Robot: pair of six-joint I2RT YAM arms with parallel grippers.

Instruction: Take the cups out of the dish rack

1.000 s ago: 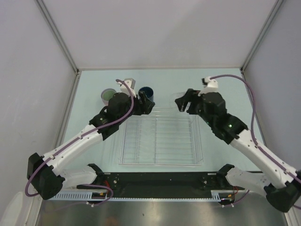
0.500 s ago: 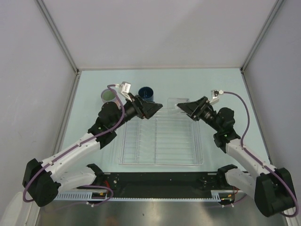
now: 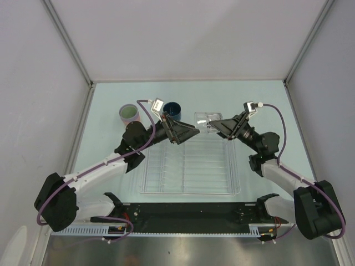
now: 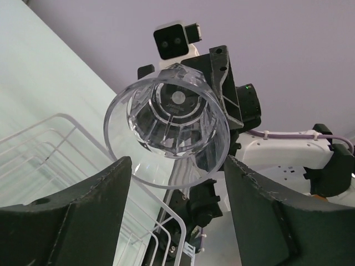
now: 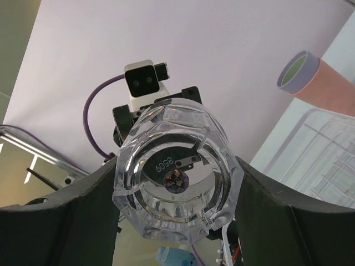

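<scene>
Near the far edge of the dish rack (image 3: 145,178), my right claw (image 3: 214,126) pinches the clear cup (image 3: 206,119); my left claw (image 3: 195,132) flanks its mouth, grip undetermined.

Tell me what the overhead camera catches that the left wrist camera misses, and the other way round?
Only the overhead view shows the dark blue mug and the lavender-rimmed cup standing on the table beyond the far left corner of the dish rack. Only the left wrist view looks straight into the mouth of the clear cup, with the left tool open, one finger to each side of the rim. Both show the clear cup held in the air by the right tool, and part of the dish rack.
</scene>
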